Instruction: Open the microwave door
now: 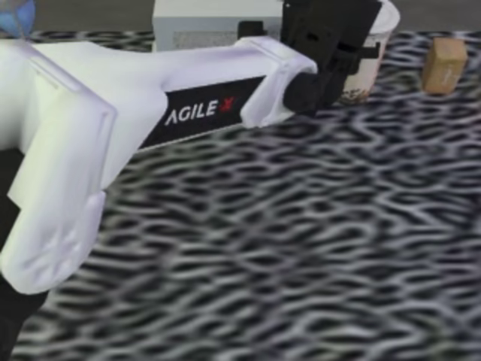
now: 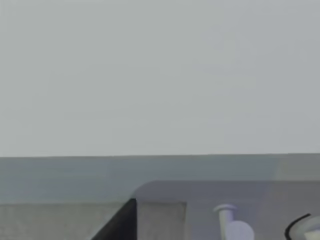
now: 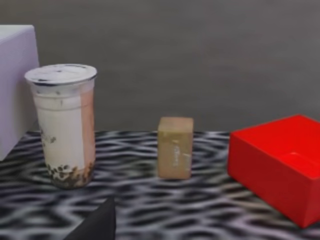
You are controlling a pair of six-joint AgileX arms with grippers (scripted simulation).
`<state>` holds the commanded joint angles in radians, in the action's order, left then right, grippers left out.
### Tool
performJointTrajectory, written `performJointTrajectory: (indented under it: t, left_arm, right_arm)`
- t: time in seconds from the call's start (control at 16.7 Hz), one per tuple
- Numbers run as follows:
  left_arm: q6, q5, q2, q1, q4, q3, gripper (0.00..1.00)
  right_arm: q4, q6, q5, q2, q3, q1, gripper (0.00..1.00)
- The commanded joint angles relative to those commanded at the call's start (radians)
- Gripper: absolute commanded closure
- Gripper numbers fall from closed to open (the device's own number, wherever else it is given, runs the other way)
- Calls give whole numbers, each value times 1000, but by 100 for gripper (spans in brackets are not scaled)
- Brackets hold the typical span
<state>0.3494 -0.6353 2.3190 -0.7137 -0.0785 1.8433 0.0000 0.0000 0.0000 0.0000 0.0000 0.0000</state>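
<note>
The pale grey-white microwave (image 1: 214, 21) stands at the table's far edge, left of centre. My left arm reaches across from the left, and its black gripper (image 1: 331, 45) hovers at the microwave's right end, hiding part of the front. In the left wrist view the microwave door (image 2: 50, 222) with its grey window fills the lower corner, very close. A dark piece of the left gripper (image 2: 120, 225) lies over it, and a round knob (image 2: 227, 220) shows beside it. The door looks flush with the front. My right gripper (image 3: 100, 225) is out of the top view, low over the table.
A tall speckled cup (image 1: 373, 53) stands right behind the left gripper, next to the microwave (image 3: 15, 85). A small brown box (image 1: 443, 66) sits further right, and a red bin (image 3: 280, 165) beyond it. The patterned table (image 1: 301, 248) stretches towards the front.
</note>
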Motion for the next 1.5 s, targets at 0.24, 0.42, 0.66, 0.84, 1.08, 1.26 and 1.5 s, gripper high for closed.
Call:
performJointTrajectory:
  t: [0.24, 0.42, 0.66, 0.84, 1.08, 1.26, 1.5]
  left_arm:
    - [0, 0, 0, 0, 0, 0, 68]
    - [0, 0, 0, 0, 0, 0, 90]
    - [0, 0, 0, 0, 0, 0, 100]
    - [0, 0, 0, 0, 0, 0, 100]
    - [-1, -2, -26, -56, -8, -51, 100]
    - [12, -19, -59, -44, 19, -100, 100]
    - [24, -32, -83, -36, 40, -138, 100]
  right_arm:
    - [0, 0, 0, 0, 0, 0, 0]
    - [0, 0, 0, 0, 0, 0, 0]
    - [0, 0, 0, 0, 0, 0, 0]
    - [0, 0, 0, 0, 0, 0, 0]
    - [0, 0, 0, 0, 0, 0, 0]
    - [0, 0, 0, 0, 0, 0, 0]
    - [0, 0, 0, 0, 0, 0, 0]
